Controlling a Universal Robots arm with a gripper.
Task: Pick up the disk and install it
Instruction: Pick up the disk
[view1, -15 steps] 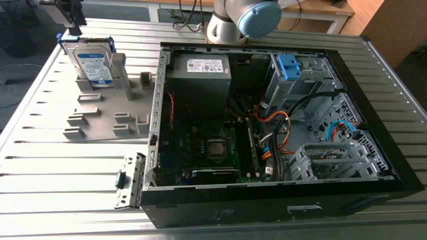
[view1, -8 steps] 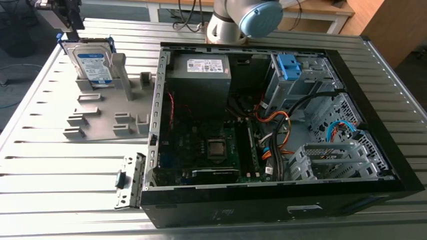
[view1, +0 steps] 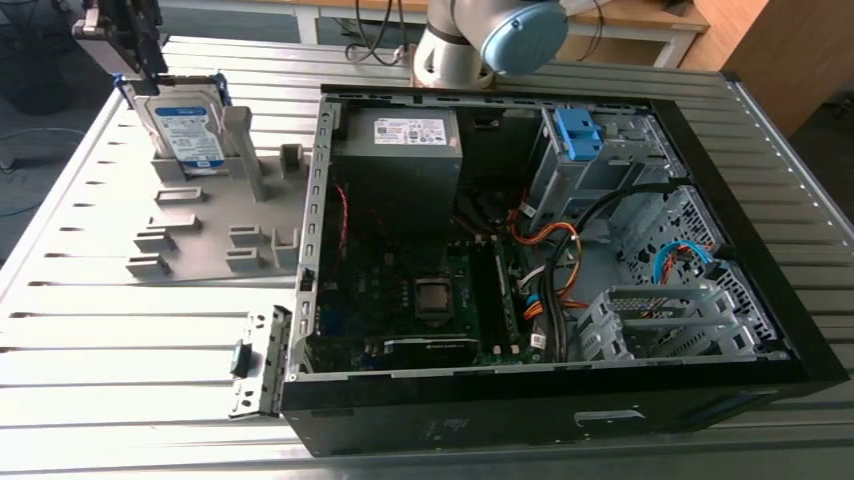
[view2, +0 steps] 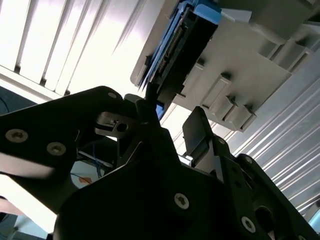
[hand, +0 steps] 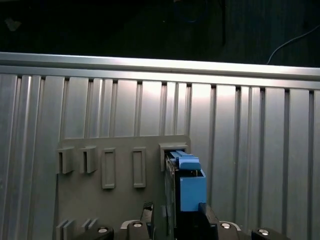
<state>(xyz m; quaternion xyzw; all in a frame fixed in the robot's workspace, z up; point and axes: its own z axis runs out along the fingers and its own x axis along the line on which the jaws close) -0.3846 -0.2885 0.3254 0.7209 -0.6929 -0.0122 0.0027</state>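
- Over the far corner of the table (view1: 94, 330), at the exterior view's left: hand (view1: 138, 68) hangs just above the top edge of the disk (view1: 187, 125).
- Hand released. In the first wrist view its fingers (hand: 148, 212) stand either side of the disk, with a gap on one side (no clamp that I can see).
- Disk upright in a slot of the grey holder (view1: 200, 210), label showing in the exterior view, blue rails on its edges.
- Open computer case (view1: 534, 425) just beside the holder. The blue bracket (view1: 577, 130) on its metal bay is well apart from the disk.
- Step, by my reading: pick-up, grasp not yet made; install untouched.
- Next move calls for fingers square on the flat faces and a straight pull out of the slot.
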